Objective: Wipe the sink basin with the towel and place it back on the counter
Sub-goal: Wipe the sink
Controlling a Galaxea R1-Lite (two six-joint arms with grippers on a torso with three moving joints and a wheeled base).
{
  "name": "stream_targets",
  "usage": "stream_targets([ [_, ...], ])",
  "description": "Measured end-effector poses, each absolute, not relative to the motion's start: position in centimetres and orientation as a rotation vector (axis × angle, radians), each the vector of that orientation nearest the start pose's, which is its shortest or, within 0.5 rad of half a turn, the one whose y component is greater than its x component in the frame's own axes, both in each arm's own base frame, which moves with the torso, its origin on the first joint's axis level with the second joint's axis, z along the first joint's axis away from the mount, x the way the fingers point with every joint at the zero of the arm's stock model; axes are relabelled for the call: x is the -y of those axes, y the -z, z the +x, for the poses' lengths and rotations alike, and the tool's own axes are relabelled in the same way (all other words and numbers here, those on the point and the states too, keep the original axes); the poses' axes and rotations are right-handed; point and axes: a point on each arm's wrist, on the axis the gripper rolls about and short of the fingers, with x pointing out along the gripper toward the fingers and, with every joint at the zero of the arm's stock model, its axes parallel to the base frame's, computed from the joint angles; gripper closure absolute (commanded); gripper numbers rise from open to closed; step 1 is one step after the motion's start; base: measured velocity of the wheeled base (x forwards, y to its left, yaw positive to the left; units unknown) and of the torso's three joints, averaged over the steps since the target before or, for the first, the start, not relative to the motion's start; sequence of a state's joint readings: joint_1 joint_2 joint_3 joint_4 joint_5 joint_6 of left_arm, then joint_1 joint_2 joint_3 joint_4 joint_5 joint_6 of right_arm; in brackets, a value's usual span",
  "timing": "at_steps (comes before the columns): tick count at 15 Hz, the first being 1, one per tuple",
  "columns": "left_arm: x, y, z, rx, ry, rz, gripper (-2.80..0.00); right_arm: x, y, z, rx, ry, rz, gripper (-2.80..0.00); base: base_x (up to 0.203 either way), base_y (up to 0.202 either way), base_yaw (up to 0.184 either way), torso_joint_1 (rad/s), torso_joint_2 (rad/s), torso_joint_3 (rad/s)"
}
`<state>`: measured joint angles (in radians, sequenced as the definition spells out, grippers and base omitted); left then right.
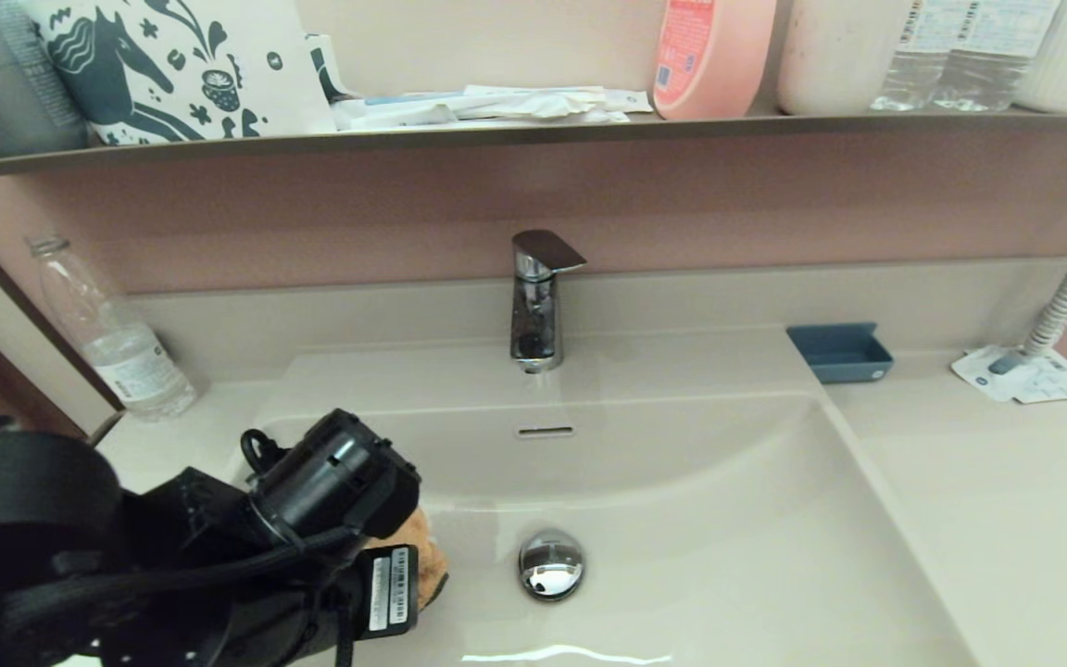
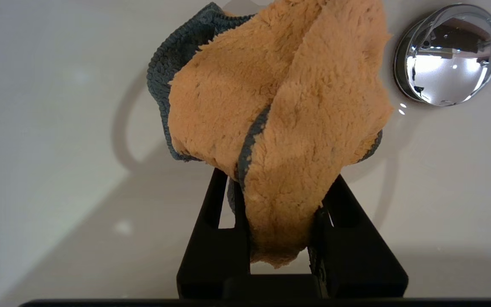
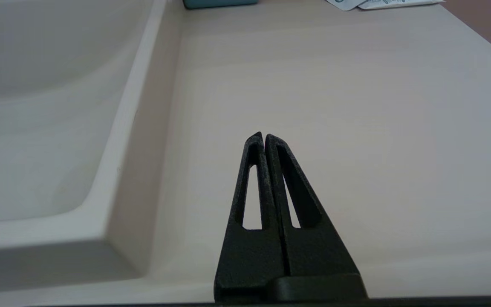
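The orange fluffy towel (image 2: 279, 111), edged in dark grey, is pinched between the black fingers (image 2: 211, 221) of my left gripper (image 2: 277, 179), which is shut on it. In the head view the towel (image 1: 418, 542) peeks out from under the left arm (image 1: 219, 556), low in the sink basin (image 1: 728, 519) left of the chrome drain plug (image 1: 551, 563). The drain plug (image 2: 446, 55) lies just beyond the towel. My right gripper (image 3: 264, 135) is shut on nothing, hovering over the off-white counter (image 3: 335, 106) right of the basin.
The chrome faucet (image 1: 538, 301) stands behind the basin above the overflow slot (image 1: 545, 431). A blue tray (image 1: 839, 352) and a paper packet (image 1: 1029, 375) lie on the right counter. A plastic bottle (image 1: 112, 338) stands back left. A shelf (image 1: 533, 130) carries bottles overhead.
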<state>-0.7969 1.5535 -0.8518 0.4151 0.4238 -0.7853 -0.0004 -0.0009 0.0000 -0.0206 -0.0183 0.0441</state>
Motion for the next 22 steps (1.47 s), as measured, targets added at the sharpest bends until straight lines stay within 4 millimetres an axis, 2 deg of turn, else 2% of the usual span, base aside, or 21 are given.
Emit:
stream_targets([
  [4,17.7,-12.2,17.7,-0.957,-0.159,0.039,0.00,0.0,-7.8,-2.3,0.022,0.018,0.044,0.00,0.000,0.000,0.000,0.000,0.00,0.000],
  [9,16.1,-10.4,20.9,-1.039,-0.211,0.117,0.00,0.0,-7.8,-2.3,0.022,0.019,0.044,0.00,0.000,0.000,0.000,0.000,0.00,0.000],
  [13,16.7,-9.0,23.5,-0.962,-0.187,0.063,0.00,0.0,-7.8,-2.3,0.022,0.018,0.044,0.00,0.000,0.000,0.000,0.000,0.00,0.000],
  [16,17.8,-8.3,24.2,-0.958,-0.170,0.078,0.00,0.0,-7.8,-2.3,0.022,0.019,0.044,0.00,0.000,0.000,0.000,0.000,0.00,0.000],
  [22,21.6,-8.0,24.2,-0.943,-0.086,0.089,0.00,0.0,-7.8,-2.3,0.022,0.018,0.044,0.00,0.000,0.000,0.000,0.000,0.00,0.000],
])
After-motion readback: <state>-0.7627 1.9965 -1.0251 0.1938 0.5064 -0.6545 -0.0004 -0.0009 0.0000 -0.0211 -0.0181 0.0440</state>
